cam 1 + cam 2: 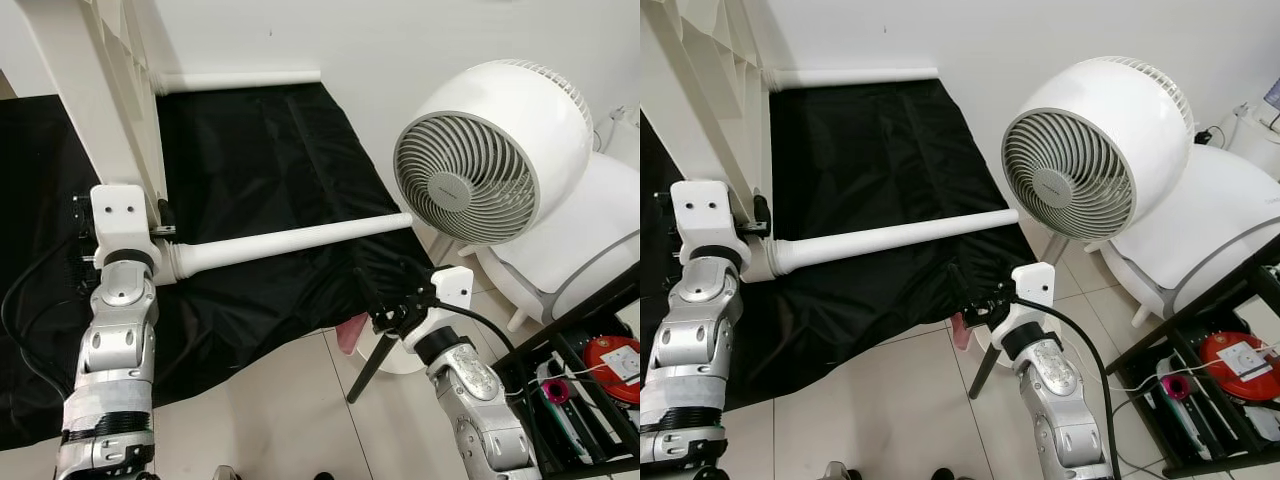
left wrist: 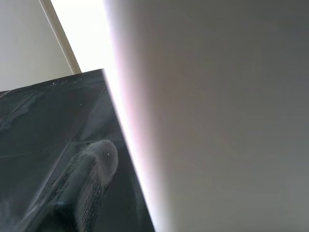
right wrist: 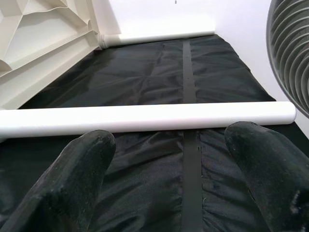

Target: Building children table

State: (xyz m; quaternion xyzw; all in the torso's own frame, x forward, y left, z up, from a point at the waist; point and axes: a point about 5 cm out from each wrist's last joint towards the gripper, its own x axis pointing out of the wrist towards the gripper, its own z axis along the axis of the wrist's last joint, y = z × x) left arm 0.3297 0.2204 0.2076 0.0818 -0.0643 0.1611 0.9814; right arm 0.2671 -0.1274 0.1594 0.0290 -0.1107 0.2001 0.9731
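The white plastic table top [image 1: 90, 90] stands tilted at the upper left on a black cloth [image 1: 260, 160]. One white leg [image 1: 290, 243] juts from it towards the right, level above the cloth. A second white leg [image 1: 240, 80] lies along the back wall. My left gripper [image 1: 163, 225] is at the table top's edge, right above the near leg's flanged base; its wrist view has a white surface very close. My right gripper [image 3: 178, 183] is open, low over the cloth just in front of the leg's [image 3: 145, 118] free end, with nothing between its fingers [image 3: 72, 179].
A large white fan [image 1: 490, 150] stands close on the right, near the leg's tip, with a white rounded seat [image 1: 590, 230] behind it. A black wire shelf [image 1: 590, 370] with small items fills the lower right. A pink object [image 1: 350, 335] and a black rod [image 1: 372, 365] lie under my right wrist.
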